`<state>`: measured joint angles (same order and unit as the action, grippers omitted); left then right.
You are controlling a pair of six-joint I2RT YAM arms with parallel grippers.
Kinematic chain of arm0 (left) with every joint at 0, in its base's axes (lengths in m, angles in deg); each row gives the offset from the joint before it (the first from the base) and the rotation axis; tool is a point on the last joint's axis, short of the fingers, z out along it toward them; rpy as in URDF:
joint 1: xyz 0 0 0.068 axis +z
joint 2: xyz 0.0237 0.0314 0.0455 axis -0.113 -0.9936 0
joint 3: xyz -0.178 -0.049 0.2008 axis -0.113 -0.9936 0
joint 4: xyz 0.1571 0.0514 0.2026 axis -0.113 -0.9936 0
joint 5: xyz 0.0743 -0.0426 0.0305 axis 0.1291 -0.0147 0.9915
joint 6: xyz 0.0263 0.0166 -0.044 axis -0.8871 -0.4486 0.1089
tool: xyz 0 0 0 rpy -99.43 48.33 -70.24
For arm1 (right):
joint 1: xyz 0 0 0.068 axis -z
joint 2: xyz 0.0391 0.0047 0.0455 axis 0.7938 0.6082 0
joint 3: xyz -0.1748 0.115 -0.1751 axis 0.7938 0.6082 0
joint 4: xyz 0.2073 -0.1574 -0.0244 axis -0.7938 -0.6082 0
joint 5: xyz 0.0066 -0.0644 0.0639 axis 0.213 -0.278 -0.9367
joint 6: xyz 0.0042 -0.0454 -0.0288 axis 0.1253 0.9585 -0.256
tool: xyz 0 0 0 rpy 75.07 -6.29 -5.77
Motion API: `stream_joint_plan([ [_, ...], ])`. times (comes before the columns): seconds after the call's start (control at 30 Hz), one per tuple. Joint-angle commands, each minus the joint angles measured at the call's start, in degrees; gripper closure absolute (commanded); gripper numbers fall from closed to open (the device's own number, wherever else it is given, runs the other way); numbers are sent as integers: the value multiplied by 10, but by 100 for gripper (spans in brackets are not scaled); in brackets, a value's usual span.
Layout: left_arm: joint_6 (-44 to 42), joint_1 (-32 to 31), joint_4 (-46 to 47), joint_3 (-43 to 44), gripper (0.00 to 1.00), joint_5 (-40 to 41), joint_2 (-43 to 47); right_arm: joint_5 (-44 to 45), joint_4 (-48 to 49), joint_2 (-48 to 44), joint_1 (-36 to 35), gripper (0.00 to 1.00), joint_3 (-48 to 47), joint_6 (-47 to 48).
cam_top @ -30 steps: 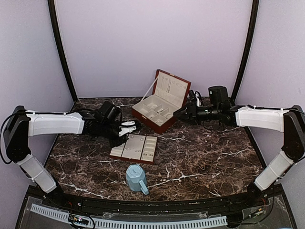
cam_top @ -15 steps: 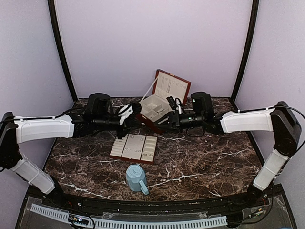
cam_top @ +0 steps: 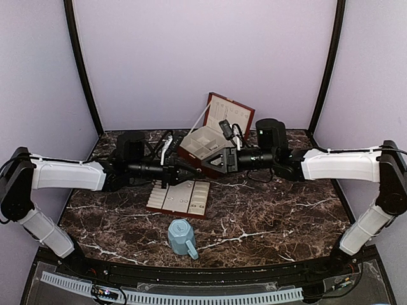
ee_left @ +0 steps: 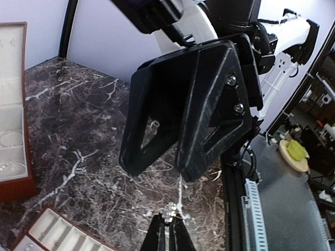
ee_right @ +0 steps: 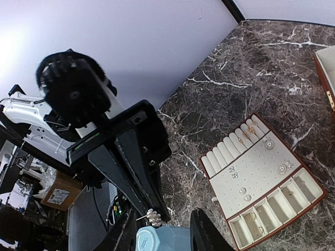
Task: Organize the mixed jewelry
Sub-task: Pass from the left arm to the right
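Observation:
My left gripper point(cam_top: 191, 173) reaches right above the tray and is shut on a small silvery cluster stud point(ee_left: 168, 211). The stud also shows in the right wrist view point(ee_right: 153, 217) at the left fingers' tip. My right gripper point(cam_top: 215, 162) faces it from the right, open and empty, its black fingers point(ee_left: 209, 104) just beyond the stud. The flat cream-lined tray point(cam_top: 166, 204) lies below, holding several small silvery pieces point(ee_right: 232, 171) and rings in its rolls point(ee_right: 250, 129). The open brown jewelry box point(cam_top: 229, 117) stands behind.
A light-blue faceted mug point(cam_top: 183, 237) stands near the front, also between my right fingers in the right wrist view point(ee_right: 162, 240). The box's edge shows at the left of the left wrist view point(ee_left: 10, 130). Dark marble table point(cam_top: 280, 203).
The left gripper has left the tray and swung right and up; the right gripper has moved left from the box. The two tips now face each other closely.

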<state>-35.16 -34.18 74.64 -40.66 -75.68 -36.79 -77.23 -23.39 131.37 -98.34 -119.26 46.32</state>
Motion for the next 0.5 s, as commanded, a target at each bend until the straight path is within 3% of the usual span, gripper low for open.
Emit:
stream_joint_plan([
  [0.0,164,7,96,-21,100,-59,-2,8,9,-18,-7,66,-4,31],
  [0.13,218,8,124,-30,100,-76,-4,-19,18,-20,-14,68,-7,31],
  [0.47,244,11,127,-38,100,-80,3,-38,10,-9,-28,75,-22,39],
])
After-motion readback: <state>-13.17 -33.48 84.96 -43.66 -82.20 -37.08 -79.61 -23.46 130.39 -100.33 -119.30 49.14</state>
